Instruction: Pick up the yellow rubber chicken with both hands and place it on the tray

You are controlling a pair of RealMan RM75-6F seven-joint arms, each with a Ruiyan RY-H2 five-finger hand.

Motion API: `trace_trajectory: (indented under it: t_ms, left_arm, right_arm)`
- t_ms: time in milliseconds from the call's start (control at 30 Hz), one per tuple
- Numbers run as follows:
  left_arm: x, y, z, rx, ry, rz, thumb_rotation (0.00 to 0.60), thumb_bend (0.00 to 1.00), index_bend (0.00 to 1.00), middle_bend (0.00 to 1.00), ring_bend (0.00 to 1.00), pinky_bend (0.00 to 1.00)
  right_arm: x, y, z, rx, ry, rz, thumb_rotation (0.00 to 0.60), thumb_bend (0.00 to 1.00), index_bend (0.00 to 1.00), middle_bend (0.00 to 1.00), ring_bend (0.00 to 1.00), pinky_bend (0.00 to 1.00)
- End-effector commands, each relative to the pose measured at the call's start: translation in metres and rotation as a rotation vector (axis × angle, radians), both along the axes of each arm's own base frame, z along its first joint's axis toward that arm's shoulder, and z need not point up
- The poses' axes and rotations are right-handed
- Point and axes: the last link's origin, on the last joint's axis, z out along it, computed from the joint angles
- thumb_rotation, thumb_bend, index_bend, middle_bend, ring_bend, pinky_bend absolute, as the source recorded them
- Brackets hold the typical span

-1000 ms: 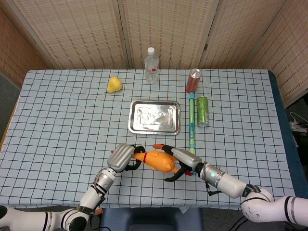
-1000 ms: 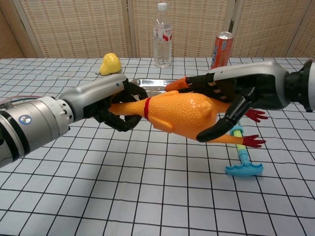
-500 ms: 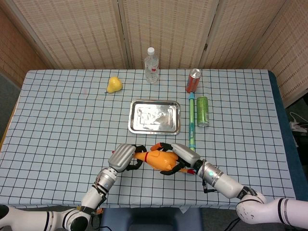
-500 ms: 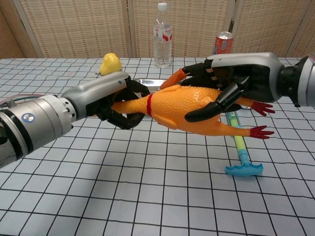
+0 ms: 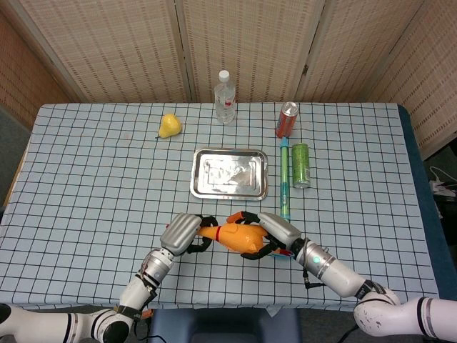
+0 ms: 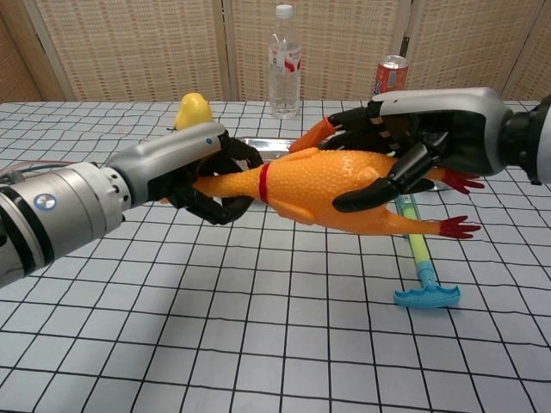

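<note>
Since a second ago, the yellow rubber chicken (image 6: 320,188) has tipped so its legs sit slightly higher toward the right while both robot hands keep their hold. One chicken hangs above the checked surface (image 5: 93,186), near its front edge and short of the single metal tray (image 5: 230,173). The left robot hand (image 6: 200,176) curls dark fingers (image 6: 225,209) around the neck beside the red collar, its silver forearm reaching in from the lower left. The right robot hand (image 6: 411,146) clasps the body from above and behind, with one dark finger pressed across the flank and others wrapped over the back. Red feet stick out past that hand.

Farther back stand one clear water bottle (image 5: 224,96) and one red can (image 5: 286,119), upright. One green can (image 5: 300,165) lies on its side beside a green and blue toy stick (image 5: 284,179), which lies lengthwise just right of the tray. One yellow pear-shaped toy (image 5: 169,126) sits well to the left. Between chicken and tray only bare checked cloth shows.
</note>
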Motion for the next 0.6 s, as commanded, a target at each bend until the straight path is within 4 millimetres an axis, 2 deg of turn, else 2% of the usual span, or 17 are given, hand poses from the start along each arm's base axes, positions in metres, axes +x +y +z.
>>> trace_trajectory:
  t_ms: [33,100,200,367,467,600]
  left_arm:
    - [-0.003,0.002,0.003,0.009,0.008,0.002,0.6,0.74,0.82,0.68,0.52,0.61]
    - [-0.009,0.006,0.006,0.019,0.016,0.011,0.6,0.74,0.82,0.68,0.52,0.61]
    - [-0.017,0.015,0.01,0.034,0.029,0.03,0.6,0.75,0.82,0.68,0.52,0.61]
    - [-0.032,0.036,0.013,0.056,0.043,0.079,0.6,0.75,0.82,0.68,0.52,0.61]
    - [-0.039,0.051,0.006,0.05,0.051,0.104,0.6,0.74,0.82,0.68,0.53,0.6]
    - [-0.041,0.071,-0.009,0.053,0.074,0.109,0.6,0.74,0.82,0.69,0.53,0.59]
  right_arm:
    - [-0.007,-0.001,0.008,-0.027,0.018,0.025,0.6,0.19,0.0,0.0,0.0,0.1]
    - [-0.011,0.0,0.016,-0.062,-0.004,0.033,0.6,0.13,0.0,0.0,0.0,0.01]
    - [-0.018,0.003,0.031,-0.102,-0.03,0.053,0.6,0.07,0.0,0.0,0.0,0.0]
    - [-0.039,0.011,0.06,-0.184,-0.046,0.091,0.6,0.05,0.0,0.0,0.0,0.0]
    - [-0.06,0.021,0.079,-0.257,-0.032,0.106,0.6,0.05,0.0,0.0,0.0,0.0]
    - [-0.091,0.036,0.093,-0.332,0.021,0.109,0.6,0.05,0.0,0.0,0.0,0.0]
